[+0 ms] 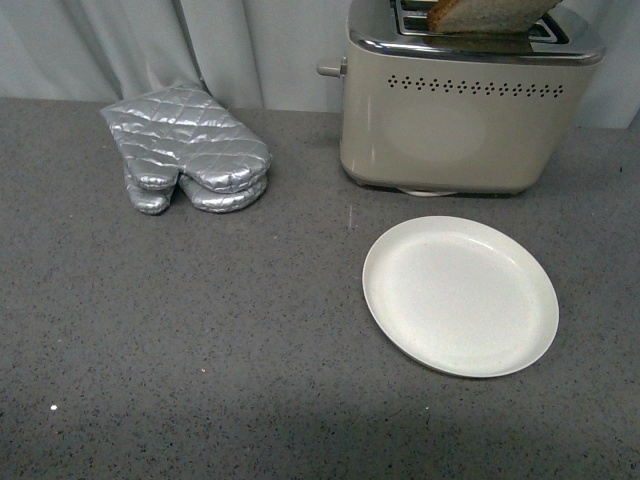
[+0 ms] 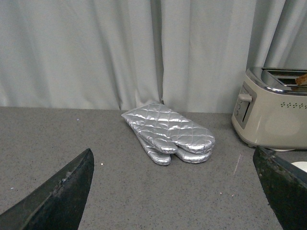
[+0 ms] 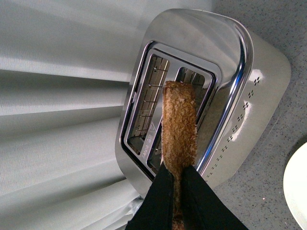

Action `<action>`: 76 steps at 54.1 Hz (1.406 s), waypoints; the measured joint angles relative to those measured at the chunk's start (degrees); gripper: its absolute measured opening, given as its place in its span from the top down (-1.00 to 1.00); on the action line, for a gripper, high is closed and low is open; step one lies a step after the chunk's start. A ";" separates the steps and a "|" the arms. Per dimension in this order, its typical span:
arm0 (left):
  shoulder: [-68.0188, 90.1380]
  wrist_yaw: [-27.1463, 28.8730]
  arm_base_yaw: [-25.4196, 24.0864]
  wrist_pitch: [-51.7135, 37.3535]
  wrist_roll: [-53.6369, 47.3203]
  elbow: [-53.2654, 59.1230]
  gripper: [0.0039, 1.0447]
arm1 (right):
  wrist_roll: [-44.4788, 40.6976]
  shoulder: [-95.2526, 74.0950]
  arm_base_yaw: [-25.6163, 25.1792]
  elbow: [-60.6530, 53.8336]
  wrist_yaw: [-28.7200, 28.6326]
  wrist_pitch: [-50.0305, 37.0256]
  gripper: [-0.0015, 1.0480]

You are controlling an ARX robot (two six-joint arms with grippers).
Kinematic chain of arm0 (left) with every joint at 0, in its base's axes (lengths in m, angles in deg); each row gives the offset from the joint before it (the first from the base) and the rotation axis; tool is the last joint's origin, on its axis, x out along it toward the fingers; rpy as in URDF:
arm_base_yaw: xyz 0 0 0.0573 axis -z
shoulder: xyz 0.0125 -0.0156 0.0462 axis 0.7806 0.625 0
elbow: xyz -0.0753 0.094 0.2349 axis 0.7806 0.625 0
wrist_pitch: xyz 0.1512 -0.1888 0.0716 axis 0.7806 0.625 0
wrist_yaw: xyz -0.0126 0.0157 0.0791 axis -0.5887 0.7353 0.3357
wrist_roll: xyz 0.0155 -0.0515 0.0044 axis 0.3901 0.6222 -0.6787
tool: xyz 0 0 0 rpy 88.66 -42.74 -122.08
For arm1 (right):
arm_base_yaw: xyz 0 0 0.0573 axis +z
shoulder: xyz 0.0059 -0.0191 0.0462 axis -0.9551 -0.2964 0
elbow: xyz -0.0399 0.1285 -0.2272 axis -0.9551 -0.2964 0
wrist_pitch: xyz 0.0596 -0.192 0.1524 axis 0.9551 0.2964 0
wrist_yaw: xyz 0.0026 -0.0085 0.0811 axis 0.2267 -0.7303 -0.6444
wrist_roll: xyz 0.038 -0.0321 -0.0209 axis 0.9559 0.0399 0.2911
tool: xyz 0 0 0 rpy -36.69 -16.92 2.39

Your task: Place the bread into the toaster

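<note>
Clamped bread (image 3: pixel 179 124) edge-on in right claw (image 3: pixel 178 175), over toaster (image 3: pixel 249 76) slots. Hovered with left claw (image 2: pixel 172 160) spread wide, empty, above bench (image 1: pixel 200 340).

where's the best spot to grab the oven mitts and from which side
Likely the rounded finger ends of the mitts, coming in low from the robot's side. The two lie flat and stacked, cuffs toward the curtain and padded tips toward the robot, so both layers could be pinched together there.
</note>
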 joint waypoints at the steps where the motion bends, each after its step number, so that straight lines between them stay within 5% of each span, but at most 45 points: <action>1: 0.00 0.00 0.00 0.00 0.00 0.00 -0.88 | 0.02 -0.46 0.02 0.52 -0.02 0.48 0.98; 40: 0.00 0.02 0.00 0.00 0.00 0.00 -0.88 | -4.13 -9.03 -2.51 12.28 -0.79 9.05 0.98; 55: 0.00 0.00 0.00 0.00 0.00 0.00 -0.88 | -17.38 -11.52 -3.89 15.91 1.31 1.22 0.15; 67: 0.00 0.02 0.00 0.00 0.00 0.00 -0.88 | -45.66 2.56 -1.88 -1.79 4.68 -19.56 -0.83; 76: 0.00 0.00 0.00 0.00 0.00 0.00 -0.88 | -64.52 15.85 -1.53 -18.56 3.65 -29.68 -0.81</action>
